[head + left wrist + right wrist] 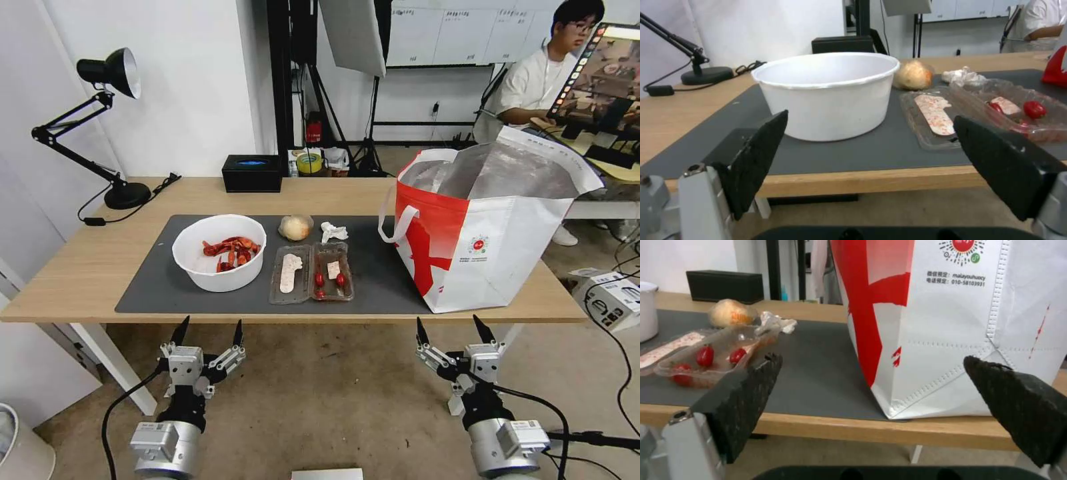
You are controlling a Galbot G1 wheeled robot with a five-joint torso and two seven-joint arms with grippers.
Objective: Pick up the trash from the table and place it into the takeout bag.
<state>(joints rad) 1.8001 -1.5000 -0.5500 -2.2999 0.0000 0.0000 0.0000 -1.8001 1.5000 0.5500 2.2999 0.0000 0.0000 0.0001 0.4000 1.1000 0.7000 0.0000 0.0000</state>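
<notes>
Left gripper (207,331) and right gripper (455,328) both released, in front of table (80,267) edge, bowl (219,252) at mat's 9 o'clock, tray (311,272) centre, ball (295,227) and tissue (333,232) at 12, bag (487,227) at 3

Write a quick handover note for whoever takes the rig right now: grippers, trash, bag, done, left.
Left gripper: open, empty, in front of the table edge, facing the bowl.
Right gripper: open, empty, in front of the edge, facing the bag.
On the mat: bowl of shells, tray, ball, tissue.
Bag stands open at the mat's right end.
Done: nothing bagged.
Left: all four pieces.
</notes>
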